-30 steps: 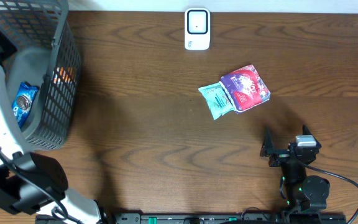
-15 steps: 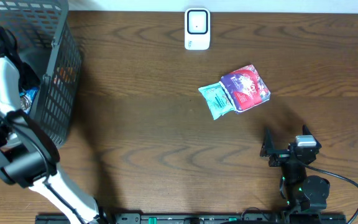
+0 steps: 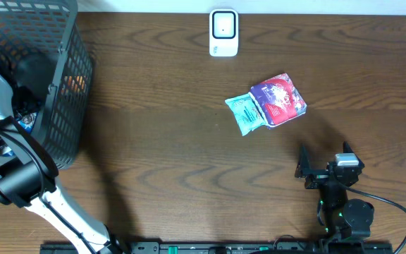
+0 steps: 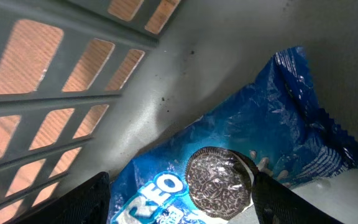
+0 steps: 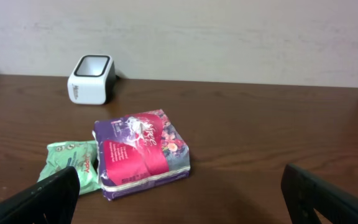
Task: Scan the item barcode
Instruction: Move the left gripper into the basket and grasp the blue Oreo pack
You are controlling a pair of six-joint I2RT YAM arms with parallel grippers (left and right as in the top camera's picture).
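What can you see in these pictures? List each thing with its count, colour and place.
table: one, dark brown wood, under everything.
basket: one, grey mesh, far left corner.
Oreo packet: one, blue, lying inside the basket.
orange thing: one, inside the basket behind the mesh; too hidden to identify.
scanner: one, white, back centre.
purple packet: one, purple and pink, right of centre, touching the green packet.
green packet: one, pale green, just left of the purple packet.
left hand: one, black, open, in the basket over the Oreo packet.
right hand: one, black, open, front right, facing the packets.
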